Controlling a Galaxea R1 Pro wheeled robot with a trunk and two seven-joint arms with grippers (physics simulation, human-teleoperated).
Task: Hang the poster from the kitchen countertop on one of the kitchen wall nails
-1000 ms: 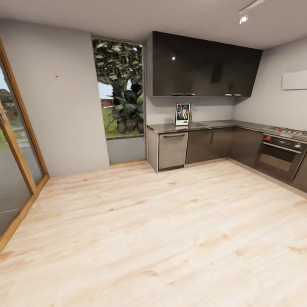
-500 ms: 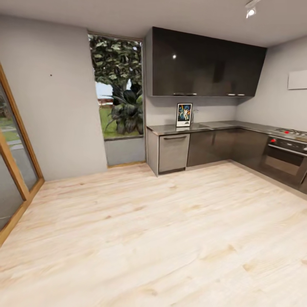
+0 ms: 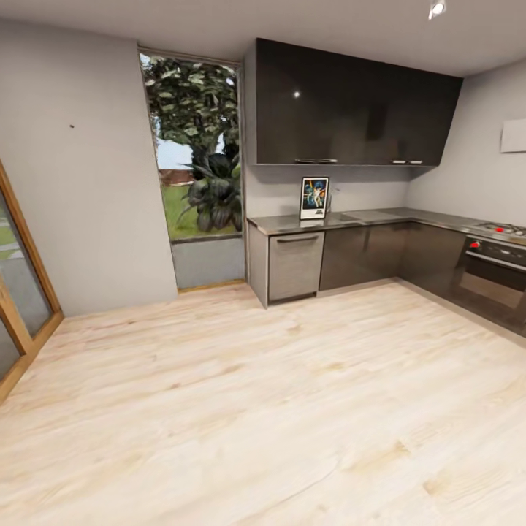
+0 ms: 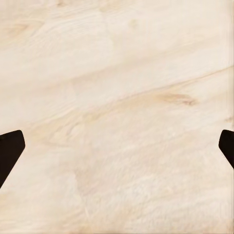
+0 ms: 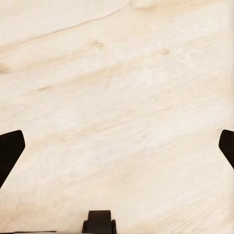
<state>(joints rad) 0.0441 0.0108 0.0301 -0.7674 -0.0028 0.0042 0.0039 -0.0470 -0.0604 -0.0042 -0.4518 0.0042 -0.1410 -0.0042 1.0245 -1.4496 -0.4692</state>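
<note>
We are seeing even, bright daylight coming through the far window [image 3: 196,146]; a ceiling spotlight [image 3: 437,9] is glinting on the glossy upper cabinets [image 3: 351,106]; edges are bending slightly.

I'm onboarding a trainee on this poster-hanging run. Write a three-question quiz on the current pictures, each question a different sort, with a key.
1. True or false: the poster stands upright on the kitchen countertop.
2. The wall nail is on the wall: A) left of the window, B) above the oven, C) under the upper cabinets.
3. Fill in: both wrist views look down at the wooden ____.

Key: 1 true; 2 A; 3 floor.
</note>
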